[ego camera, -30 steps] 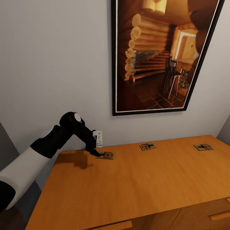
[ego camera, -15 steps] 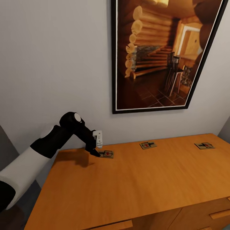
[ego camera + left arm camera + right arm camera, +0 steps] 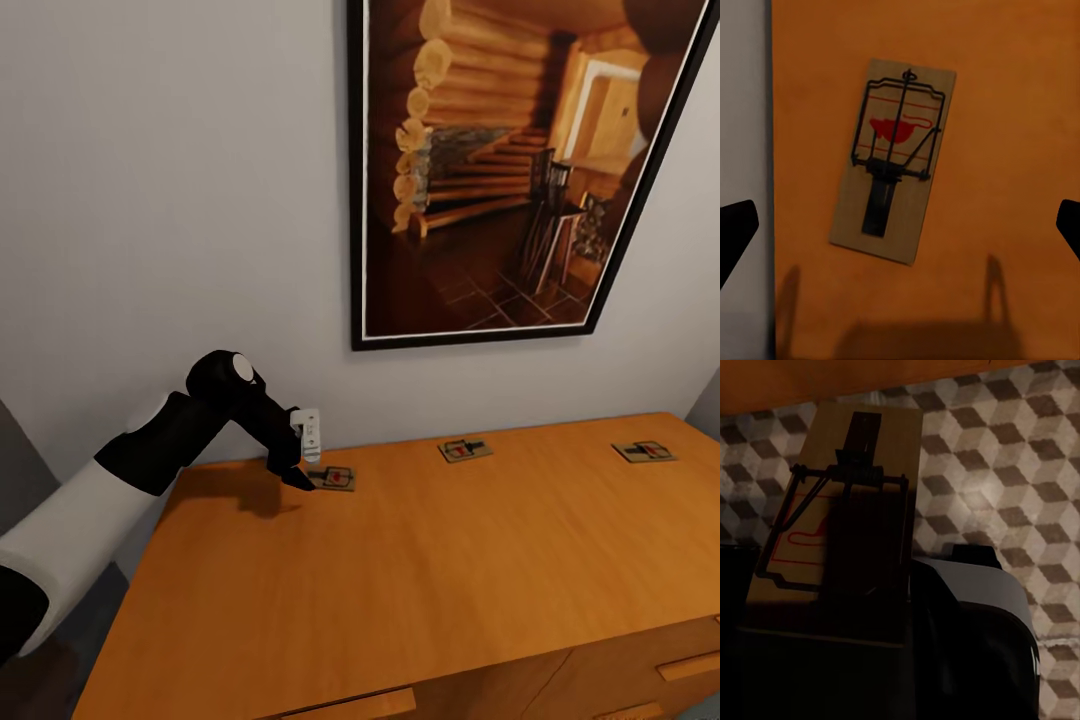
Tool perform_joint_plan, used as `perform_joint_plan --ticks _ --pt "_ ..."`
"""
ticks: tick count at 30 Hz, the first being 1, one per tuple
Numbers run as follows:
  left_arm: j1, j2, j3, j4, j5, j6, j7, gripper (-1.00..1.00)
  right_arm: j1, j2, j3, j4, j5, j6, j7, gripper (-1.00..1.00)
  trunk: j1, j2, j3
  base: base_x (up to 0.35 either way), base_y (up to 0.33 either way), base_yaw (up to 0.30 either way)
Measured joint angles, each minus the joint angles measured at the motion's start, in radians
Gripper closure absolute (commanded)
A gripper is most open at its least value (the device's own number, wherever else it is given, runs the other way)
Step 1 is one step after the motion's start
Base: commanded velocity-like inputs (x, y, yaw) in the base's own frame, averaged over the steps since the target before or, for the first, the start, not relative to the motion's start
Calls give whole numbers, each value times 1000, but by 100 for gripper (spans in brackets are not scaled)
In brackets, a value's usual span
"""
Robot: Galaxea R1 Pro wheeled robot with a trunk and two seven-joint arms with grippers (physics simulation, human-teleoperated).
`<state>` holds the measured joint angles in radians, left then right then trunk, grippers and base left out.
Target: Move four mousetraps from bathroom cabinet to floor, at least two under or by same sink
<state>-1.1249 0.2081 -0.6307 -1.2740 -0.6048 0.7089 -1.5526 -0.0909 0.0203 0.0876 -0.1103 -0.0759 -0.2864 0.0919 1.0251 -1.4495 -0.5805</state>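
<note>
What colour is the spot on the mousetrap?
Red, on the mousetrap; clearest in the left wrist view.

On the cabinet point(image 3: 430, 560) top, three mousetraps lie in a row along the far edge, close to the wall point(image 3: 170, 220). The left mousetrap point(image 3: 333, 479) sits near the far-left corner, the middle mousetrap point(image 3: 464, 450) well to its right, and the right mousetrap point(image 3: 643, 451) near the far-right corner. A framed picture point(image 3: 500, 170) hangs on the wall above the middle one. The left gripper point(image 3: 297, 478) hangs over the far-left part of the top, just left of the left mousetrap, its fingers point(image 3: 735, 232) on either side of it, apart from it. A fourth mousetrap point(image 3: 832, 525) sits at the right gripper, above the floor point(image 3: 1005, 450), with the cabinet's edge beyond it.
</note>
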Motion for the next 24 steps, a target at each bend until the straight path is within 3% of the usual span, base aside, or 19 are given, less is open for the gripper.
perform_joint_plan --ticks 24 --pt "0 -2 1 -2 0 0 0 -100 0 0 0 0 0 0 3 100 0 0 -37 0 0 0"
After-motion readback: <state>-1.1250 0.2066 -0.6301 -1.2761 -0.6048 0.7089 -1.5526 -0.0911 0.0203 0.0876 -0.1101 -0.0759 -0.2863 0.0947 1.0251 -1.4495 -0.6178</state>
